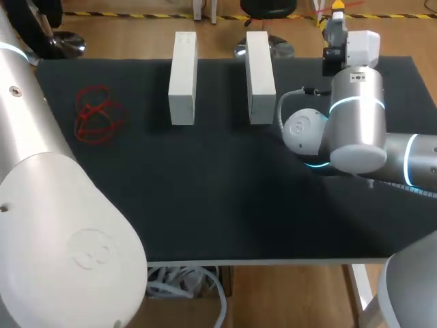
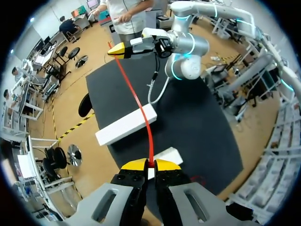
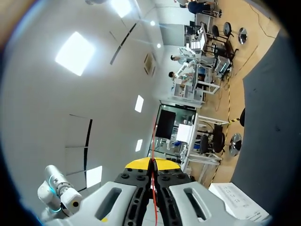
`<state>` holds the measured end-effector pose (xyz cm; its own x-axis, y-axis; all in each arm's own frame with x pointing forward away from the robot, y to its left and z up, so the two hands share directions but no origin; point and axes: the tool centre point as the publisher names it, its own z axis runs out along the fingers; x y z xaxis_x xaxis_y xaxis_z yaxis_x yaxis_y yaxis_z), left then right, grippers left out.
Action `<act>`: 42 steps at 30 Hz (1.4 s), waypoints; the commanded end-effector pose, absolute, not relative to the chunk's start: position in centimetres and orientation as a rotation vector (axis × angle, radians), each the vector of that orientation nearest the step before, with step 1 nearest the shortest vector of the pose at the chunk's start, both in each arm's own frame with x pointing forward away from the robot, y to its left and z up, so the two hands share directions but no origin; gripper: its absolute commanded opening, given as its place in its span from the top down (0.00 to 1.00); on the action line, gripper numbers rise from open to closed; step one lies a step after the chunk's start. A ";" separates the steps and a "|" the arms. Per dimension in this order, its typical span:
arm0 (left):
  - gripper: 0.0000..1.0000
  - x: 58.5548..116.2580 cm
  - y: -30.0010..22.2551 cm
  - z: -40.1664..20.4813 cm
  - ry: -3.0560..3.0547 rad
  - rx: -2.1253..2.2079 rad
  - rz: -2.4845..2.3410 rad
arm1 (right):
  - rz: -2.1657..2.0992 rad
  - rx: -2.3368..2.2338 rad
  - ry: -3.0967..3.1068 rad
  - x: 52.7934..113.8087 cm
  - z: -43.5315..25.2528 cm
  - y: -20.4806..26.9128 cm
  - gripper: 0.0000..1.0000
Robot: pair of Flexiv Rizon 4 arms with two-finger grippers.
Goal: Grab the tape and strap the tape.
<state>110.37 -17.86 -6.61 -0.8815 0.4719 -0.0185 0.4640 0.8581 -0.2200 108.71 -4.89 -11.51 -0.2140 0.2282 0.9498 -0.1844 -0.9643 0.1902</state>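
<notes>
A thin red tape (image 2: 141, 101) runs taut through the air above the table, from my left gripper (image 2: 150, 165) to my right gripper (image 2: 117, 49). Each gripper is shut on one end of it. The right wrist view has the tape (image 3: 153, 141) coming out from between the closed yellow tips of the right gripper (image 3: 152, 164). From the head camera, my right gripper (image 1: 337, 12) is raised at the table's far right edge. My left gripper is outside that camera's view. A loose heap of red tape (image 1: 97, 115) lies on the mat at the far left.
Two long white blocks (image 1: 183, 78) (image 1: 259, 78) lie side by side at the back of the black mat (image 1: 225, 198); the taut tape passes above them (image 2: 126, 125). My right arm's elbow (image 1: 355, 123) hangs over the mat's right part.
</notes>
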 end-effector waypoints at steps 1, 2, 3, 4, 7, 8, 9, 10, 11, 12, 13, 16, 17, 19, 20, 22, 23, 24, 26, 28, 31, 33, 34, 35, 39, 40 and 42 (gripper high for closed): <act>1.00 110.6 -17.2 -7.6 -3.001 -0.705 0.356 | 2.264 1.770 0.084 108.7 -11.5 -5.2 1.00; 1.00 110.6 -16.9 -7.6 -3.011 -0.687 0.349 | 2.264 1.768 0.091 108.6 -11.5 -5.3 1.00; 1.00 110.6 -16.7 -7.6 -3.016 -0.669 0.346 | 2.265 1.768 0.098 108.6 -11.5 -5.3 1.00; 1.00 110.6 -16.5 -7.6 -3.029 -0.647 0.334 | 2.265 1.765 0.105 108.5 -11.6 -5.4 1.00; 1.00 110.4 -16.3 -7.2 -3.049 -0.611 0.323 | 2.269 1.758 0.128 108.4 -11.6 -5.5 1.00; 1.00 110.3 -16.3 -7.2 -3.051 -0.596 0.324 | 2.269 1.755 0.134 108.4 -11.7 -5.5 1.00; 1.00 110.2 -16.4 -7.3 -3.053 -0.577 0.318 | 2.271 1.753 0.141 108.4 -11.7 -5.6 1.00; 1.00 110.1 -16.3 -7.3 -3.052 -0.562 0.336 | 2.273 1.750 0.147 108.4 -11.7 -5.6 1.00; 1.00 109.9 -16.3 -7.4 -3.049 -0.555 0.330 | 2.275 1.750 0.153 108.4 -11.7 -5.5 1.00; 1.00 109.9 -16.3 -7.5 -3.051 -0.544 0.330 | 2.280 1.748 0.159 108.4 -11.8 -5.5 1.00; 1.00 109.8 -16.3 -7.5 -3.050 -0.532 0.347 | 2.282 1.744 0.164 108.4 -11.8 -5.5 1.00; 1.00 109.7 -16.3 -7.5 -3.048 -0.519 0.340 | 2.282 1.743 0.169 108.4 -11.8 -5.6 1.00; 1.00 109.7 -16.4 -7.6 -3.047 -0.518 0.336 | 2.283 1.742 0.170 108.4 -11.9 -5.7 1.00; 1.00 109.7 -16.7 -7.5 -3.049 -0.519 0.337 | 2.286 1.740 0.172 108.4 -11.8 -5.8 1.00; 1.00 109.7 -16.7 -7.5 -3.051 -0.524 0.334 | 2.287 1.738 0.173 108.4 -11.8 -5.8 1.00; 1.00 109.9 -17.0 -7.5 -3.047 -0.560 0.349 | 2.290 1.737 0.174 108.4 -11.8 -5.8 1.00; 1.00 110.1 -17.1 -7.3 -3.068 -0.601 0.318 | 2.293 1.736 0.174 108.4 -11.8 -5.8 1.00; 1.00 110.1 -17.1 -7.3 -3.068 -0.601 0.318 | 2.295 1.735 0.173 108.5 -11.7 -5.8 1.00; 1.00 110.1 -17.1 -7.3 -3.068 -0.601 0.318 | 2.301 1.734 0.167 108.5 -11.7 -5.8 1.00; 1.00 110.1 -17.1 -7.3 -3.068 -0.601 0.318 | 2.309 1.734 0.159 108.6 -11.7 -5.8 1.00; 1.00 110.1 -17.1 -7.3 -3.068 -0.601 0.318 | 2.328 1.733 0.138 108.7 -11.5 -5.6 1.00; 1.00 110.1 -17.1 -7.3 -3.068 -0.601 0.318 | 2.333 1.735 0.119 108.7 -11.4 -5.5 1.00; 1.00 110.1 -17.1 -7.3 -3.068 -0.601 0.318 | 2.335 1.736 0.114 108.7 -11.4 -5.5 1.00; 1.00 110.1 -17.1 -7.3 -3.068 -0.601 0.318 | 2.340 1.736 0.107 108.7 -11.3 -5.4 1.00; 1.00 110.1 -17.1 -7.3 -3.068 -0.601 0.318 | 2.358 1.741 0.083 108.6 -11.1 -5.2 1.00; 1.00 110.1 -17.1 -7.1 -3.048 -0.595 0.209 | 2.359 1.742 0.080 108.5 -11.1 -5.2 1.00; 1.00 110.0 -17.2 -6.9 -3.014 -0.594 0.065 | 2.361 1.744 0.073 108.5 -11.1 -5.2 1.00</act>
<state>109.81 -16.21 -7.77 -0.9260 0.3768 -0.0210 0.3746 0.9109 -0.1730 108.43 -5.51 -11.09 -0.2826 0.1952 0.9392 -0.1279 -0.9780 0.1648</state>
